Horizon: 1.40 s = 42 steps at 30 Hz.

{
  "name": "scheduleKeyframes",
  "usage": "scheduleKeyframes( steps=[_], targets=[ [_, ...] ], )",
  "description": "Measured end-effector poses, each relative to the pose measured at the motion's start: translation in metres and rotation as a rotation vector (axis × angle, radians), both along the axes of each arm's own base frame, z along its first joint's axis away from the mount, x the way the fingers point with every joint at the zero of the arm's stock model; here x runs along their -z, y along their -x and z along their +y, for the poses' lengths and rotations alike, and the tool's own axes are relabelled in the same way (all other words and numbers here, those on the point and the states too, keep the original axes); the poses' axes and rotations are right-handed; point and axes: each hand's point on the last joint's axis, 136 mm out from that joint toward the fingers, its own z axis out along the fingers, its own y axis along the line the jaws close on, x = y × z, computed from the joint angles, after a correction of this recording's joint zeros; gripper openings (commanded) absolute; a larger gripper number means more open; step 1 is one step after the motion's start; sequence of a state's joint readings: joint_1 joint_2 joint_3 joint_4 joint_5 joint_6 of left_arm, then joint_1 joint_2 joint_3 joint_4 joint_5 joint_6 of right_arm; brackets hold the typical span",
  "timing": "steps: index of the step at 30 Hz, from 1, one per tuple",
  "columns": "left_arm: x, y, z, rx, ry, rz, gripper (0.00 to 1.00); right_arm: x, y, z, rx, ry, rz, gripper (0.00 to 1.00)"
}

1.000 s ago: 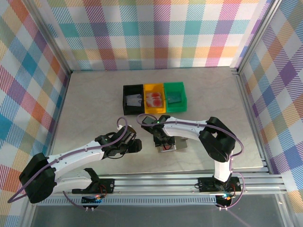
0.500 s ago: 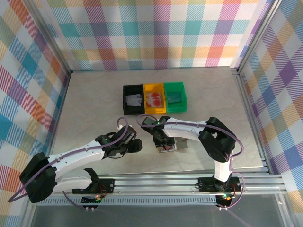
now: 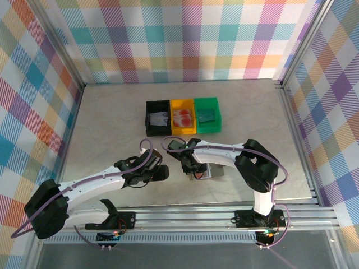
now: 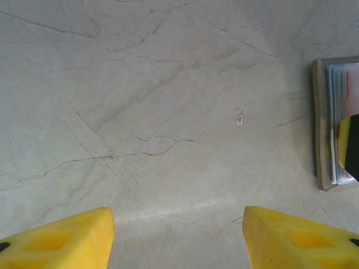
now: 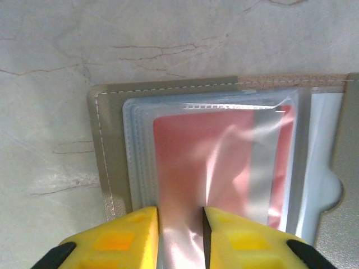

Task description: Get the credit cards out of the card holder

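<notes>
The card holder (image 3: 210,171) lies open on the table in front of the arms, its grey-brown cover (image 5: 106,168) framing clear sleeves. A red credit card (image 5: 190,151) sits under the top sleeve. My right gripper (image 5: 180,224) is down on it with the jaws narrowly apart, and a shiny strip of sleeve and red card fills the gap. Whether they grip it is unclear. My left gripper (image 4: 176,224) hovers open over bare table to the left of the holder (image 4: 328,129), nothing between its fingers. From above, the left gripper (image 3: 162,172) is beside the right gripper (image 3: 195,170).
Three small bins stand in a row behind the holder: black (image 3: 148,119) with a greyish-white card, yellow (image 3: 183,104) with a red card, green (image 3: 217,115) with a teal card. Checked walls enclose the table on three sides.
My right gripper's jaws have narrowed onto the top sleeve of the holder. The left arm has stayed where it was.
</notes>
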<state>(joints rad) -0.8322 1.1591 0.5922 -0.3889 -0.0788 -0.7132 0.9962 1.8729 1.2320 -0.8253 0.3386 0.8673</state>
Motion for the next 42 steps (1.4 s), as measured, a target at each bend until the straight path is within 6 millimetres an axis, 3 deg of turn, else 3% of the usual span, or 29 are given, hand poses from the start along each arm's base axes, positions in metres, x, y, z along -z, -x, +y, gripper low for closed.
scheduleKeyframes(
  steps=[5, 15, 24, 42],
  targets=[
    [0.002, 0.001, -0.001, 0.003, -0.001, 0.008, 0.62, -0.001, 0.0, -0.002, 0.0, 0.009, -0.002, 0.2],
    [0.008, 0.003, -0.004, 0.013, -0.002, 0.033, 0.62, -0.011, 0.003, -0.008, -0.001, 0.007, -0.006, 0.19],
    [0.01, 0.003, -0.016, 0.037, 0.041, 0.051, 0.62, -0.031, 0.009, -0.005, -0.005, -0.144, -0.026, 0.18],
    [0.013, -0.008, -0.044, 0.065, 0.056, 0.087, 0.62, -0.045, 0.011, -0.047, 0.099, -0.283, -0.055, 0.18]
  ],
)
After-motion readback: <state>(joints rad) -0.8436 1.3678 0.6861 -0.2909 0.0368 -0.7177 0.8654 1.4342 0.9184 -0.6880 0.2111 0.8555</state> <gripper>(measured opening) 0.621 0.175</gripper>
